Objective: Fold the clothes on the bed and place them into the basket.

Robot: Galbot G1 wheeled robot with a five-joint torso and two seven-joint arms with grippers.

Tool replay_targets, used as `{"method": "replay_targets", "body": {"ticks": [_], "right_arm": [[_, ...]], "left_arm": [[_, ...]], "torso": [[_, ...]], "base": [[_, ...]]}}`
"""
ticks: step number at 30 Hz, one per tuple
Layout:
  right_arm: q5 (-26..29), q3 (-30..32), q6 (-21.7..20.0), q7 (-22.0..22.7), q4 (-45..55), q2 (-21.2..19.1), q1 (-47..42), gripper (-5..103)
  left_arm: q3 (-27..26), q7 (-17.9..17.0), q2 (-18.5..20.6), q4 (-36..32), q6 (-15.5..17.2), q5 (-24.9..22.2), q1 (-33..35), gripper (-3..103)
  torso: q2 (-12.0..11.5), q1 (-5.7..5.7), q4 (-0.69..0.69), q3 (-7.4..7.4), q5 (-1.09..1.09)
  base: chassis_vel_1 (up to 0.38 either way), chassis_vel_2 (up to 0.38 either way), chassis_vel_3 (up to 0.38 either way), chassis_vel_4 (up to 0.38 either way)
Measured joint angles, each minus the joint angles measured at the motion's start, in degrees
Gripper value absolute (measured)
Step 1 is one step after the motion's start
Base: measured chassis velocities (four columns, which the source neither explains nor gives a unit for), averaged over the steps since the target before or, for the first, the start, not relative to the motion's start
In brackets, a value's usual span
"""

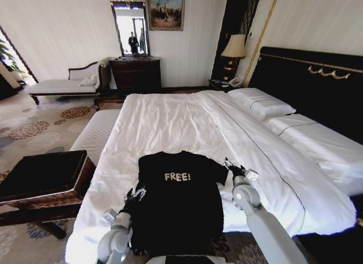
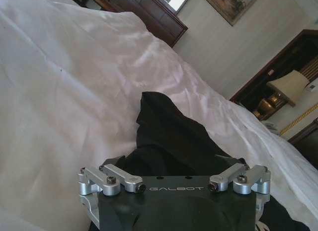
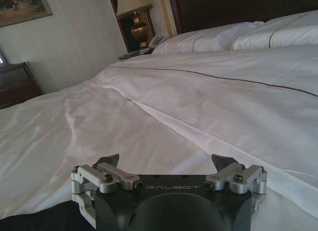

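black shirt (image 1: 178,201) on white bed (image 1: 170,122), patterned carpet (image 1: 34,128)

Bright daylight, sheets (image 1: 170,122) glaring; black shirt (image 1: 178,201) detail lost; edges perhaps warped.

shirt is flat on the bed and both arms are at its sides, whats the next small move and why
Probably lower both grippers onto the shirt's edges. The black shirt lies spread flat on the bed, only its left sleeve folded in. The left gripper sits at its left edge and the right gripper by its right sleeve, fingers open on the right and nothing held, so a grip comes before the next fold.
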Motion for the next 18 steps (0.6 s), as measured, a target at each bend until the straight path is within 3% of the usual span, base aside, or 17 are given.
{"method": "replay_targets", "body": {"ticks": [6,12,18], "right_arm": [[0.06,0.04,-0.05,0.04,0.02,-0.39,-0.33,100],[0.06,-0.16,-0.12,0.07,-0.02,-0.40,-0.33,100],[0.02,-0.87,-0.37,0.40,-0.45,-0.25,-0.09,100]], "left_arm": [[-1.26,-0.70,-0.45,0.09,1.13,-2.06,-2.34,100],[-3.57,-2.42,0.54,-0.65,4.04,-8.11,-4.71,100],[-2.57,-3.53,0.77,4.54,5.79,-9.53,-8.23,100]], "torso": [[0.00,0.00,0.00,0.00,0.00],[0.00,0.00,0.01,0.00,0.01],[0.00,0.00,0.00,0.00,-0.01]], "base": [[0.000,0.000,0.000,0.000],[0.000,0.000,0.000,0.000],[0.000,0.000,0.000,0.000]]}}
